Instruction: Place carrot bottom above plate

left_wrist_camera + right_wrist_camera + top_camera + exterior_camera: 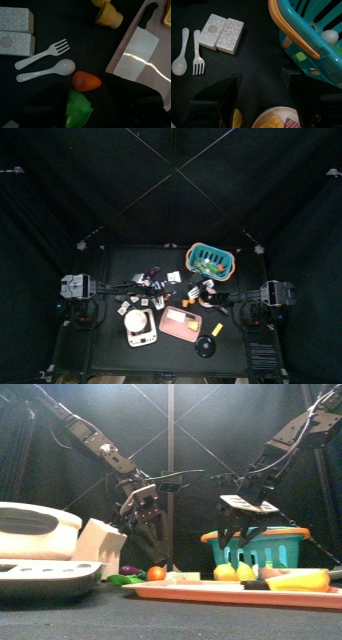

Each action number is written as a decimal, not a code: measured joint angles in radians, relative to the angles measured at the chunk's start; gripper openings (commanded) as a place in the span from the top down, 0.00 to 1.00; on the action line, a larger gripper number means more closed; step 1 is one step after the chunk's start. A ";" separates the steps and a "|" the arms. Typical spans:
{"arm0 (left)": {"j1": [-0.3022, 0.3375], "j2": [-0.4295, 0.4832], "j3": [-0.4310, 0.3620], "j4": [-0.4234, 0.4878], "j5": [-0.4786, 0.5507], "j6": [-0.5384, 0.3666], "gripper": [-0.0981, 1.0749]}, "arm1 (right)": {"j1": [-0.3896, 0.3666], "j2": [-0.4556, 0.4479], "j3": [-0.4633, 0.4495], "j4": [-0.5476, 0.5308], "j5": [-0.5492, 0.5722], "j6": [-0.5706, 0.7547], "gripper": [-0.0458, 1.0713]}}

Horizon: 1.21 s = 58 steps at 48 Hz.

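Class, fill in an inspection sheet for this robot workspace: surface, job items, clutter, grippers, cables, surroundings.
Surface: black table, crowded.
Job's things: stubby orange carrot piece lying beside a green piece; white plate holding food.
Clutter: teal plastic basket, white plastic fork, white plastic spoon, knife on pink board.
Grippers: left gripper open near the carrot; right gripper open, empty.
Cables: running along the arms.
Surroundings: black curtains.

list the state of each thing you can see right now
carrot: lying on the table, not held
left gripper: above the carrot
right gripper: open, empty
knife: flat on the pink board
teal basket: upright, holding pieces
spoon, fork: side by side
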<state>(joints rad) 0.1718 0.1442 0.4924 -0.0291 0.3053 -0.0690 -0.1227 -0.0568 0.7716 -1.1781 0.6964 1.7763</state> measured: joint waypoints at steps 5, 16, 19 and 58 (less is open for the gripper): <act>-0.002 -0.012 0.000 0.002 -0.023 0.000 0.18 | 0.002 0.000 0.002 0.000 -0.002 0.000 0.11; -0.002 -0.017 0.003 0.000 -0.048 0.000 0.18 | 0.000 0.002 0.002 0.002 -0.002 0.000 0.11; -0.002 -0.017 0.003 0.000 -0.049 0.000 0.18 | 0.000 0.002 0.002 0.000 0.000 0.000 0.11; -0.003 -0.141 0.095 0.000 -0.107 -0.002 0.18 | 0.000 0.002 0.002 0.000 -0.005 0.000 0.11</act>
